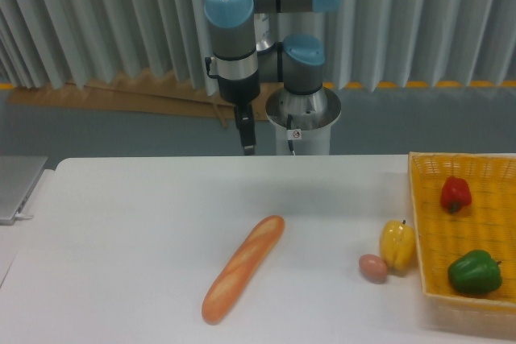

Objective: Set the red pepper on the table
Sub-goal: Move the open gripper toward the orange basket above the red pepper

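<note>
- The red pepper (pixel 455 193) sits in the yellow woven basket (pixel 426 223) at the right edge of the view, toward the basket's far side, its dark stem end pointing roughly toward the camera.
- A green pepper (pixel 475 272) shares the basket, nearer the camera and apart from the red one, so there is room to come down on the red pepper without touching it.
- Just outside the basket's left wall, on the white counter (pixel 145 239), stand a yellow pepper (pixel 397 245) and a small brownish egg-like item (pixel 372 267), touching or nearly so.
- A baguette (pixel 243 279) lies diagonally near the middle of the counter.
- The end effector (pixel 246 130) hangs at the far edge of the counter, well apart from the basket. It carries nothing; it looks narrow from here, but how far its jaws are parted I cannot tell.
- The step in hand, as I judge it, is the reach to the basket. It would go best as a descent from above, fingers parted wider than the pepper and straddling its glossy body below its widest bulge.
- The skin looks slick, so a firm centred grip should matter; lift straight up over the basket wall before travelling.
- For release, the open stretch between baguette and yellow pepper, or the left half of the counter, looks safest.
</note>
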You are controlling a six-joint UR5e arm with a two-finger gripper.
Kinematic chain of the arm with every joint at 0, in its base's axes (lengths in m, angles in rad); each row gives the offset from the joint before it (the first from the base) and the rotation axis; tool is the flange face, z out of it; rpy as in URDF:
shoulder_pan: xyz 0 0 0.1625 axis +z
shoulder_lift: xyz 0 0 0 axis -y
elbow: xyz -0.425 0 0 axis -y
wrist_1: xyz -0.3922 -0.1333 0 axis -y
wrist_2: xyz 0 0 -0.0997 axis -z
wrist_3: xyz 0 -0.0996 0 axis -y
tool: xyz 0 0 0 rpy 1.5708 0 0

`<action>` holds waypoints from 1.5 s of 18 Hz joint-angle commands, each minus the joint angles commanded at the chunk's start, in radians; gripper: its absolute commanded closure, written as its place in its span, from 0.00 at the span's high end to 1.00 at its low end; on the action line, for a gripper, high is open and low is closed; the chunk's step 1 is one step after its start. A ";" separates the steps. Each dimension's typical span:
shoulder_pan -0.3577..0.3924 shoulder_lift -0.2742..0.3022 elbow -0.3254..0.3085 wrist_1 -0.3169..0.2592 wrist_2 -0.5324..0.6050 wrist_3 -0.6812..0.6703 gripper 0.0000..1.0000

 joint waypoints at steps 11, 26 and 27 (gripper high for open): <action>0.263 -0.005 -0.002 0.000 -0.003 -0.033 1.00; 0.278 -0.048 -0.006 0.036 -0.006 -0.071 1.00; 0.281 -0.048 -0.006 0.036 -0.008 -0.071 1.00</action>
